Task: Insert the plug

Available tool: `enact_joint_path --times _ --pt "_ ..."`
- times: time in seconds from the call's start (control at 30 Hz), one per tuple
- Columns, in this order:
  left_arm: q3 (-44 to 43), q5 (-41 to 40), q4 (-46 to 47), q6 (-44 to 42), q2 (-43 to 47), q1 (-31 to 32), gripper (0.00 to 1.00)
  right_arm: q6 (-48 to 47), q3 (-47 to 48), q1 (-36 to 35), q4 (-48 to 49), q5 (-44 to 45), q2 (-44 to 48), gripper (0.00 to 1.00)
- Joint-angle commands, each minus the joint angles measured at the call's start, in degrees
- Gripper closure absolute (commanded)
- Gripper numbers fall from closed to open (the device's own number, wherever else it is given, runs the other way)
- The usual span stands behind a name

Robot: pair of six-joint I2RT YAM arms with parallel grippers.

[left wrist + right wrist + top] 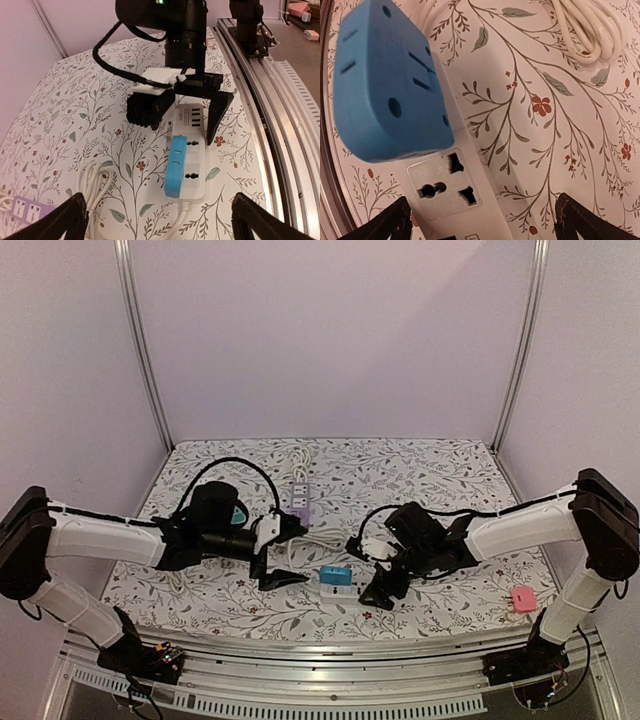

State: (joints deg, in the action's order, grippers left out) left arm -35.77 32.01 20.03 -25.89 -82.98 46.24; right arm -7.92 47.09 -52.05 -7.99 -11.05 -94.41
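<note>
While left and right jaws gape empty, a floral cloth [440, 465] lies spread between lilac walls [330, 330].

the power strip [335, 597] is laid at the middle of the table [440, 480], near its front edge, with the plug [335, 575] seated on it. it is flanked by the left gripper [300, 554] and the right gripper [362, 575]. a second strip [299, 500] is laid behind it.

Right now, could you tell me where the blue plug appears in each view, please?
Top external: blue plug low centre.
Left wrist: plug just below centre.
Right wrist: plug fills the upper left.
Shared landmark: the white strip beneath it.
</note>
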Motion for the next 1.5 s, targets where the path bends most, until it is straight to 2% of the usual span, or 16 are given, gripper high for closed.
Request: enact_joint_path --times 0.0,0.13,0.3,0.4,0.53,0.67,0.83,0.97,1.03,1.2,1.33,1.47 --pt "-2.37 -6.43 -18.79 -2.68 8.61 -2.61 0.00 0.32 -0.22 0.21 -0.57 1.07 -4.29 0.02" --pt "-2.32 -11.15 -24.65 -3.67 14.99 -5.31 0.01 0.93 -0.22 0.21 -0.10 0.61 -6.38 0.08" --pt "-1.94 -15.13 -25.47 -1.26 21.24 -9.74 0.00 5.06 -3.92 0.22 3.61 3.46 -5.19 0.22" --pt "-1.47 -17.58 -24.56 2.18 23.52 -11.34 0.00 8.45 -4.82 0.21 3.94 6.56 -3.28 0.39" --pt "0.61 -20.38 -21.13 7.21 25.85 -12.40 0.00 14.70 -7.21 0.20 5.22 7.53 -0.63 0.47" --pt "3.63 -19.89 -16.99 11.56 28.27 -12.84 0.01 21.34 -11.38 -0.78 9.32 8.79 2.09 0.57" --pt "7.25 -18.39 -15.33 14.96 31.00 -12.84 0.00 29.47 -13.02 -3.56 6.21 17.58 3.91 0.68" --pt "9.16 -18.65 -13.97 16.41 32.56 -12.84 0.01 42.31 -15.56 -4.77 -0.05 25.98 6.45 0.76" --pt "9.77 -19.04 -13.37 17.98 32.89 -12.84 0.00 51.40 -16.50 -5.68 -6.84 29.93 8.65 0.78" --pt "11.16 -19.21 -11.67 22.64 33.11 -12.84 0.01 66.39 -16.79 -6.86 -20.11 35.28 12.14 0.78" --pt "12.20 -19.76 -10.62 24.89 33.79 -12.84 0.00 70.96 -16.77 -6.59 -22.03 37.95 11.86 0.77" --pt "12.09 -22.81 -11.53 26.78 33.09 -12.84 0.00 71.14 -14.93 -0.84 -19.45 38.72 10.06 0.77"
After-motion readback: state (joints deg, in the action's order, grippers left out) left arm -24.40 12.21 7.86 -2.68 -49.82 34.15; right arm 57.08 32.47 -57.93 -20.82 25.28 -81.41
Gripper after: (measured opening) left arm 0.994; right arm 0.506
